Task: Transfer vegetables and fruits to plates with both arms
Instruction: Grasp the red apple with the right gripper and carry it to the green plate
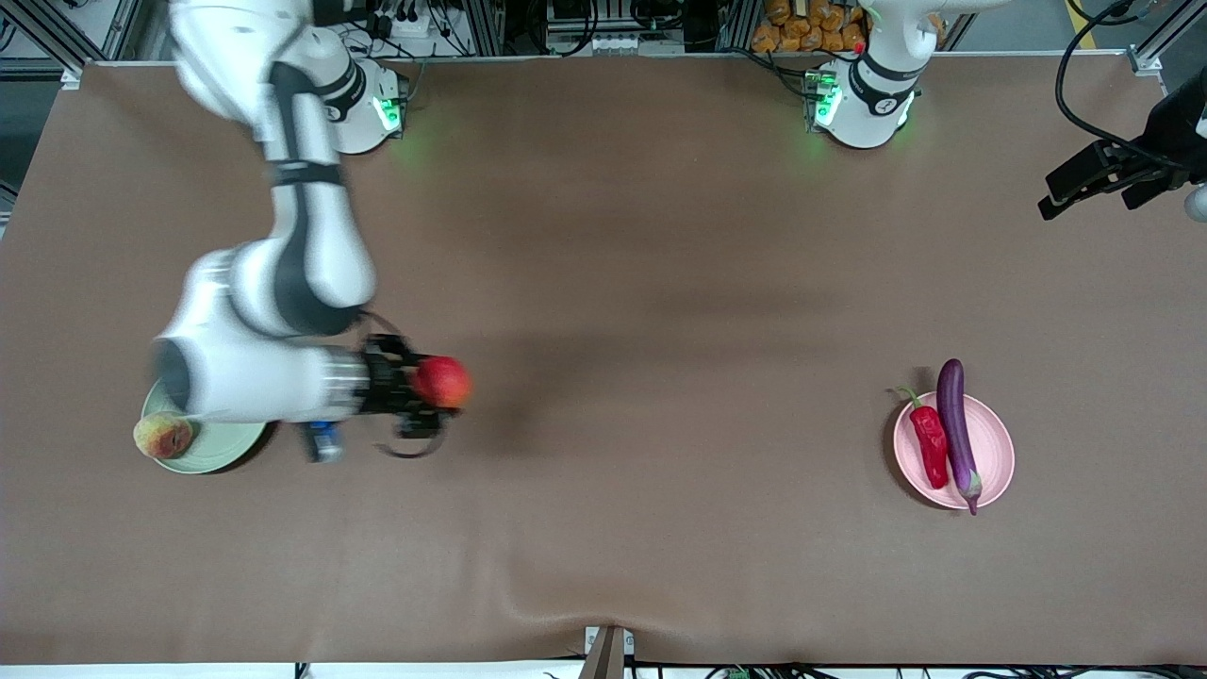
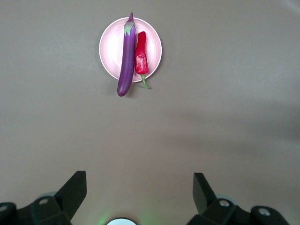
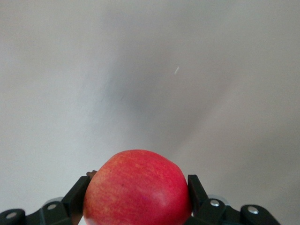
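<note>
While the right gripper (image 1: 436,389) carries the round, smooth red apple (image 1: 442,381) clamped across its widest part over the brown desk (image 1: 660,283), the left gripper (image 1: 1099,179) waits, jaws apart.

The right gripper (image 3: 137,197) is clamping a round red apple (image 3: 137,188) between its two black fingers (image 3: 196,190), one pressing on each side of the fruit. Under the apple, the plain tabletop (image 3: 150,70) is lying bare, with a soft shadow spreading across it.
</note>
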{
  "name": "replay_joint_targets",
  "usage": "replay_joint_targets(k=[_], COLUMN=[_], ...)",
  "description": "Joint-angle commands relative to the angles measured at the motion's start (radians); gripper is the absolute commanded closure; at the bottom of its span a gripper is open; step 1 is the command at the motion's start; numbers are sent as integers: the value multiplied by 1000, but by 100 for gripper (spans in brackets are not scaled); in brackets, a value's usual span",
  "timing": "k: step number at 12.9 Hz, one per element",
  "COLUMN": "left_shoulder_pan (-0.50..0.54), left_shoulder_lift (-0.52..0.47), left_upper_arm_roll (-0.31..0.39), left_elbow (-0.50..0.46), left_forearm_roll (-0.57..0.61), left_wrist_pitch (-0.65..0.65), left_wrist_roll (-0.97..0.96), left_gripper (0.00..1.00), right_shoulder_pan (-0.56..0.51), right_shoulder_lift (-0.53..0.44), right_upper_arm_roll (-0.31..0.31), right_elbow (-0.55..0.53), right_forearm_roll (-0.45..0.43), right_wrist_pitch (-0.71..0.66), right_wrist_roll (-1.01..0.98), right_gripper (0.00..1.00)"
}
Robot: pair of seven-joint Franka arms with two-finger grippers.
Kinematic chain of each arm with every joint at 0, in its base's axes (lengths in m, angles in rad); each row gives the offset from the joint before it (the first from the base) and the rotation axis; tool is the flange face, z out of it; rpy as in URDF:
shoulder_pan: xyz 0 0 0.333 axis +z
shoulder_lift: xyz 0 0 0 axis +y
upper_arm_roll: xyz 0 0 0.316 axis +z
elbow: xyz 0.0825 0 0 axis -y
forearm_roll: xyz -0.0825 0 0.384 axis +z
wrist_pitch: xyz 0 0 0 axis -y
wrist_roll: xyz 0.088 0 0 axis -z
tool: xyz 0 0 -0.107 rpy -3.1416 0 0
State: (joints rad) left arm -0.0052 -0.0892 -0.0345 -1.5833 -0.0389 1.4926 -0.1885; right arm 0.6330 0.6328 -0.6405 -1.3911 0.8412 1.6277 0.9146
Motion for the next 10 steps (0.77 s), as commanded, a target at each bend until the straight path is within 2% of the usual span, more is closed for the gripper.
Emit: replay_joint_targets(k=[1,3,5,7,8,10], left_shoulder_pan=[-1,-1,-1,-1,-1,-1], left_shoulder_lift=[-14,-17,-21,-21,-21,-20], left_upper_arm_roll=[1,1,1,1,1,-1], left_elbow=[0,-1,-1,-1,-1,0], left_forearm_roll=[-3,-3,-3,-3,-3,-3], left_wrist_pitch=[-9,-9,-17,-17,-17,-17], left_wrist_roll=[-11,-11,-12,-12,-14,-16], left_gripper=[0,0,0,0,0,0], right_shoulder_pan=[-26,-36,-79,-142,-172,-229], right_shoulder_lift=[-77,-77,-68,-59,-48,-10], right_upper_arm_roll=[-57,-94,-128,-130,-130,-125], right_elbow=[-163,-209,-270,-313,-310,-307], right_forearm_roll=[-39,-129,-160,-169,-191,-244], right_wrist_pitch=[3,6,36,95,103,202], right_wrist_roll=[-251,-389,-572,-748,-814,-948], right_gripper=[82,88,91,91,91,89])
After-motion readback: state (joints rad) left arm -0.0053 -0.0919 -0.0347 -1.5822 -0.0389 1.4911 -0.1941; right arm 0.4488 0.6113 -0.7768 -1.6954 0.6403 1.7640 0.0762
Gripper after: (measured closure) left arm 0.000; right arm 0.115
